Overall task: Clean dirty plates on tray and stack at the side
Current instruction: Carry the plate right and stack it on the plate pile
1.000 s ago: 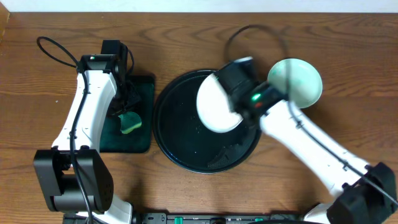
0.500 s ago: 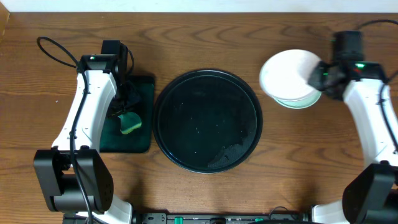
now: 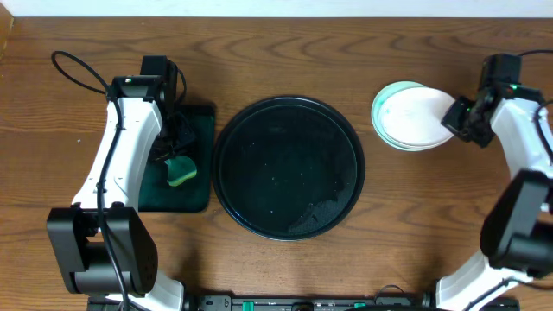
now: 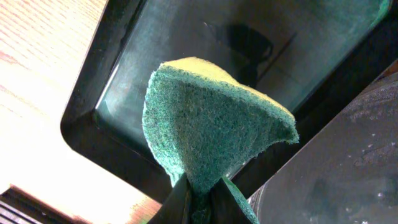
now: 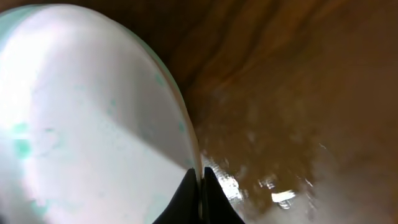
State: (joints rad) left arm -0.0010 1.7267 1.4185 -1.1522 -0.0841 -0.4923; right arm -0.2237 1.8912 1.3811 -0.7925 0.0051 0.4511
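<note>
- Left fingers (image 4: 200, 191): pinched shut on the lower corner of a green sponge (image 4: 211, 124). The sponge fans upward from the grip, with a yellow layer showing along its top edge.
- Below the sponge lies a small rectangular black tray (image 4: 124, 56) with a wet, glossy floor. From overhead the sponge (image 3: 181, 170) sits over this tray's middle. Cannot tell whether it touches the floor.
- Right fingers (image 5: 200, 185): closed tight on the thin rim of the top plate (image 5: 87, 124). The plate is white with faint green smudges, and wet wood glistens just beside the rim.
- Overhead, the right fingers (image 3: 455, 117) grip the right edge of the top plate (image 3: 415, 117).
- The top plate is still held tilted, its right edge raised over the plate on the surface (image 3: 285, 52), right of the tray and apart from it. The top plate is shifted a little right, baring a pale green crescent of the plate under it at the left. The number of plates is not readable.
- The tray (image 3: 276, 147): large, round and black, at the centre of the surface between the two arms. Droplets and a wet smear show toward its lower right.
</note>
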